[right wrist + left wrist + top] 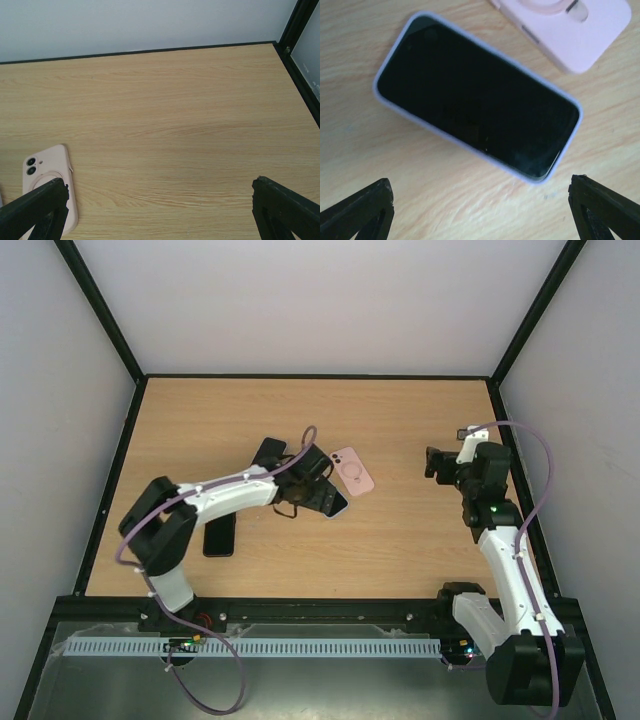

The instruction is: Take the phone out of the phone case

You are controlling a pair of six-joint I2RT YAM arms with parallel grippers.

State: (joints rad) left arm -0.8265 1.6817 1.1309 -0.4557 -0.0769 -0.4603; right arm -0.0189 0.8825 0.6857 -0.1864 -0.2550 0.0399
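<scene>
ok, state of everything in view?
Dark-screened phone in lilac case: flat, screen up, still cased.
Pink phone case with ring back: flat, back up.
Black rectangular phone: flat, near left arm.
Left claw: open, above the lilac case, not gripping.
Right claw: open, empty.

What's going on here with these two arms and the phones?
Two robot arms are meant to get a phone out of its case. The left gripper hovers open right above a phone in a lavender case, which lies screen up on the wooden table, not yet gripped. A pink phone case lies back up just beside it. The right gripper is open too, off to the right, holding nothing.
</scene>
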